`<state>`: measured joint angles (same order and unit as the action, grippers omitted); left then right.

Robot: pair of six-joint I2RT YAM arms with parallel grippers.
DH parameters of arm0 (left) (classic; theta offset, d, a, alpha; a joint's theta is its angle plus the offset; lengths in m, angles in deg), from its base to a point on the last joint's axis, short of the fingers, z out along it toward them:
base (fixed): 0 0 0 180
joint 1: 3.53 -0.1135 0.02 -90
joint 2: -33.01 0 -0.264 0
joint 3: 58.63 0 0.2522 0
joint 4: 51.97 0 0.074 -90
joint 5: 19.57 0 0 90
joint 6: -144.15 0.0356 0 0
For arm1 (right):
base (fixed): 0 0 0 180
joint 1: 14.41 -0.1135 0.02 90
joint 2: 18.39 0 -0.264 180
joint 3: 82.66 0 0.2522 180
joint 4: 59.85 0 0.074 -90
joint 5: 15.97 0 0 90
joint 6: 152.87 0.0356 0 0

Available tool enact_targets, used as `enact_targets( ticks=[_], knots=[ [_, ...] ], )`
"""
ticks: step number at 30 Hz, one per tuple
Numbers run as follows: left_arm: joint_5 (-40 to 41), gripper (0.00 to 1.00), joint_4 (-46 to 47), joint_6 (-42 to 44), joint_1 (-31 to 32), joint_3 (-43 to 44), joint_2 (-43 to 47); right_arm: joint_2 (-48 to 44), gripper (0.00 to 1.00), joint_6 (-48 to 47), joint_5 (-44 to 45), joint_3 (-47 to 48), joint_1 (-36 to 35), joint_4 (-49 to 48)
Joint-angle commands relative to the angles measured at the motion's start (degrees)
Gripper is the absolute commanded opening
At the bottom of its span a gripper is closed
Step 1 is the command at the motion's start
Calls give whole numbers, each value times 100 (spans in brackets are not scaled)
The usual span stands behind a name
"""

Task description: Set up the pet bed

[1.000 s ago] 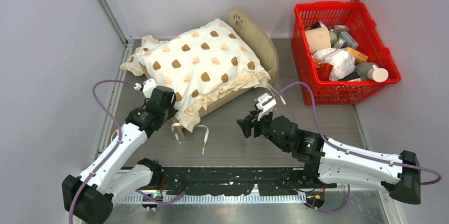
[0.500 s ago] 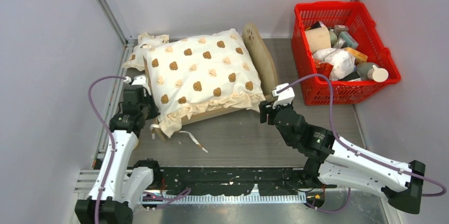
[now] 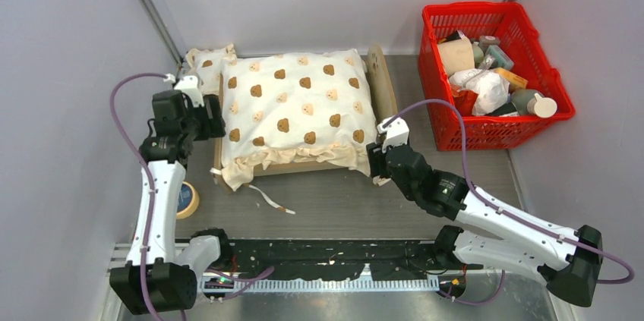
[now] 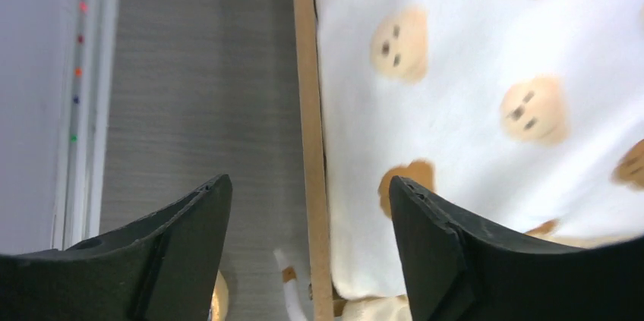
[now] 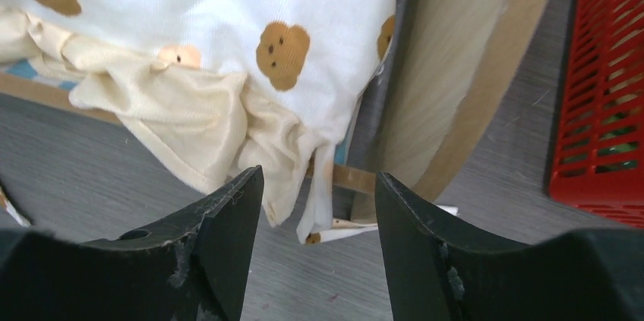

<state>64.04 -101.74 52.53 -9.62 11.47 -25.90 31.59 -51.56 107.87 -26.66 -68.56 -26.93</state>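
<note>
The pet bed (image 3: 383, 87) stands toward the far left of the table (image 3: 342, 203), its long side parallel to the far edge. Its arched headboard (image 5: 456, 70) stands at the right end. A cream bear-print cushion (image 3: 296, 112) covers almost the whole frame, with its ruffle spilling over the near side. A small matching pillow (image 3: 205, 61) is tucked against the bed's far left corner. Pale ties (image 3: 267, 199) trail from the cushion's near left corner onto the bare table.

The left gripper (image 3: 216, 119) is at the bed's left end with its fingers spread wide and nothing clamped. In its wrist view the wooden side rail (image 4: 307, 108) runs in line with the gap between the fingers, and the cushion lies just to the right of it.

The right gripper (image 3: 374, 160) is at the bed's near right corner, just beside the foot of the headboard. Its jaws are apart and empty, and the ruffle hangs right ahead of them.

A red basket (image 3: 434, 86) full of assorted items fills the far right corner, with a strip of table between it and the headboard. A roll of tape (image 3: 186, 199) lies near the left edge, beside the left arm.
</note>
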Motion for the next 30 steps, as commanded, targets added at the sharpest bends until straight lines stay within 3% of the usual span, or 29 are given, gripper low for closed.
enact_targets(
  ticks=[1,5,14,17,22,27,30],
  knots=[
    [492,82,-358,-586,20,1180,218,-129,61,359,-479,-406,20,-37],
    [17,81,-720,-830,187,1357,473,-168,58,763,-658,-859,19,-262],
    [-451,77,-96,-1666,2282,-5,1616,540,55,1115,-177,-1451,10,-1106],
    [-223,76,25,-1779,2853,-458,1780,765,54,1051,-155,-1496,10,-1456],
    [-308,73,261,-1889,3230,-879,1915,776,38,1002,-698,-1326,3,-1523],
    [42,72,679,-2014,3799,-1275,1915,218,9,849,-1231,-1460,-43,-2125],
    [114,71,999,-2175,4129,-1425,1785,-103,5,957,-1216,-1351,-43,-1997]
  ],
)
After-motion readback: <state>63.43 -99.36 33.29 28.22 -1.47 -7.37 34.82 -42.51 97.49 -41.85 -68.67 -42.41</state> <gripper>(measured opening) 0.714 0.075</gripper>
